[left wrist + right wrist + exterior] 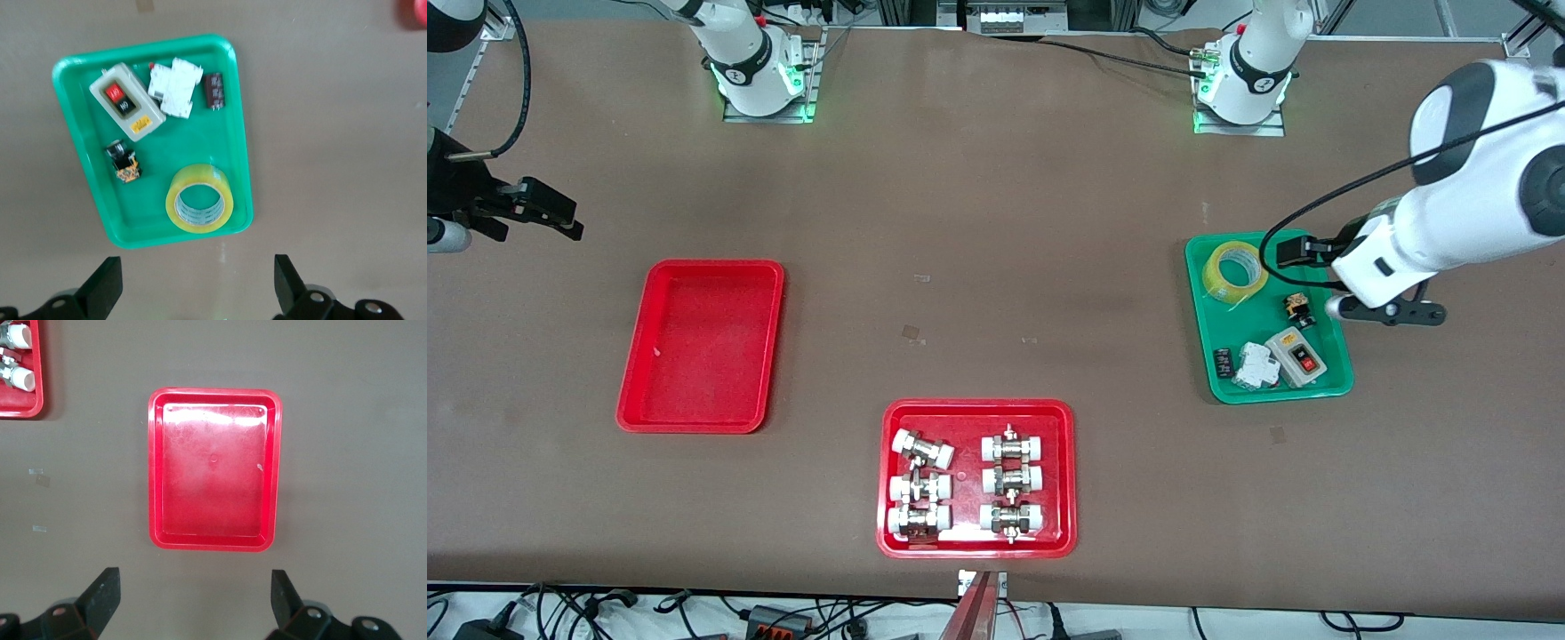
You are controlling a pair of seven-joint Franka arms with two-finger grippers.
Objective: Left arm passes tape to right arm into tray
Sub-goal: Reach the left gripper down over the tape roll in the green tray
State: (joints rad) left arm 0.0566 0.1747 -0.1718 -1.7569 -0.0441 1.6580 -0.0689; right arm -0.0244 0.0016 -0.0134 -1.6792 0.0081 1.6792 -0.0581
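Tape not yet picked up

I have the left gripper (193, 293) spread wide over the green tray's (1334, 387) outer edge; the tape (1234, 271) lies flat in its far corner, hole upward. My right gripper (193, 610) waits, spread too, above bare table beside the tray (633, 396)

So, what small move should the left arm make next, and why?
Probably lower the open left hand onto the tape and line its fingers up around the roll. The tape lies flat and untouched in the green tray, and the left hand hangs above that tray's edge. The right hand waits open over the table beside the empty red tray.
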